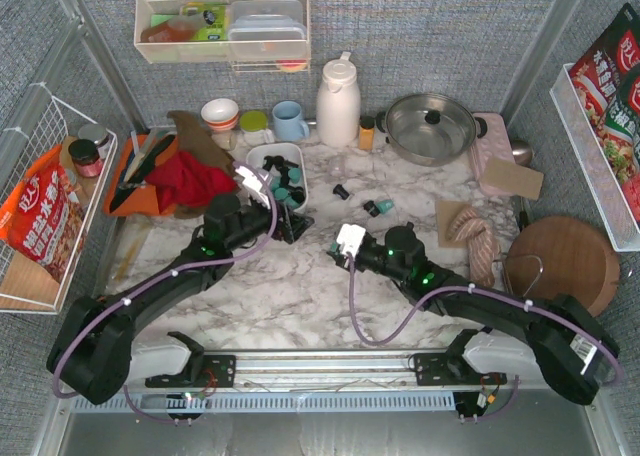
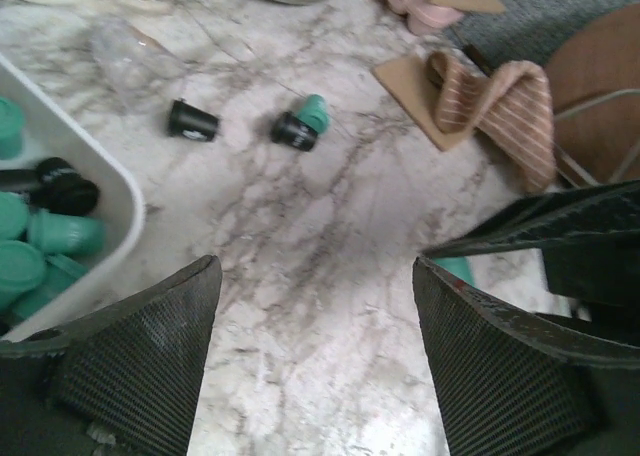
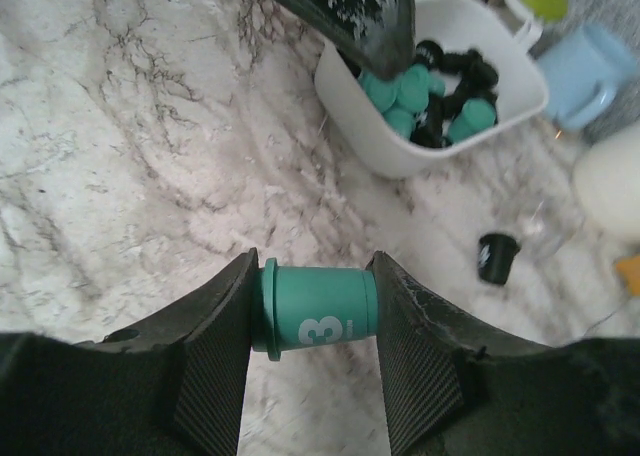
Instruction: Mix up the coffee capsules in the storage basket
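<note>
Top view: basket (image 1: 256, 158) is sitting upper centre-left on the marble table (image 1: 300, 306), w/ teal and black capsules (image 1: 283, 172) piled inside. L gripper (image 1: 292, 226) is hanging just below the basket's lower-right corner. Can't tell if it's touching the wall. In the L wrist view I'm seeing its jaws standing wide apart w/ only bare marble btwn them, nothing gripped. The basket corner is showing at that frame's left edge, pods lying on their sides in it.

R gripper (image 3: 315, 311) is clamping a teal capsule (image 3: 318, 304) crosswise btwn its pads, flanged rim against the left-hand pad, a white "3" facing the cam. In the top view that's sitting approx centre frame, just right of the L gripper, over open marble and outside the basket. In the R wrist view the basket is lying upper right, and a dark L finger is cutting across its left end at top centre.

Loose on the table: a black capsule (image 1: 342, 190) is lying on its side right of the basket. A teal-black capsule (image 1: 378, 207) is lying a bit further right and lower. Can't tell if that's one pod or two touching. Both are well apart from either gripper.

Behind the basket, a blue mug (image 1: 290, 121) and a white jug (image 1: 338, 101) are standing along the back wall, w/ a steel pan (image 1: 430, 126) to their right. A red cloth (image 1: 190, 181) is bunching up just left of the basket.
</note>
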`<action>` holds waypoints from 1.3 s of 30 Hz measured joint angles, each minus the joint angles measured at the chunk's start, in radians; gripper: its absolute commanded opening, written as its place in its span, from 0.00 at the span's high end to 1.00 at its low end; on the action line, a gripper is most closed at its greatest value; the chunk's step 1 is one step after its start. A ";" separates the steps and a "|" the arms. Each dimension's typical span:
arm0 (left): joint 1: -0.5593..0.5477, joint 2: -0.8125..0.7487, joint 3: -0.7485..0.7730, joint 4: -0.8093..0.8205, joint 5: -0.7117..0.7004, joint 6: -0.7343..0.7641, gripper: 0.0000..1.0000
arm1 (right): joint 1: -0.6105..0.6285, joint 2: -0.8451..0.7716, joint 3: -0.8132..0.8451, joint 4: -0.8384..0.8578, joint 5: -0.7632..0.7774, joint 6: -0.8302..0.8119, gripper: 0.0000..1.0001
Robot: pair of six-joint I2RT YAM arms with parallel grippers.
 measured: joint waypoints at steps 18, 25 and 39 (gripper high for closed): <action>-0.060 0.009 0.000 -0.002 0.139 -0.148 0.29 | 0.071 0.095 -0.002 0.293 -0.044 -0.393 0.60; -0.068 0.020 -0.016 0.055 0.172 -0.170 0.34 | 0.083 0.085 0.008 0.279 -0.034 -0.417 0.60; -0.084 0.074 -0.033 0.161 0.200 -0.221 0.62 | 0.104 0.127 0.048 0.272 -0.013 -0.423 0.48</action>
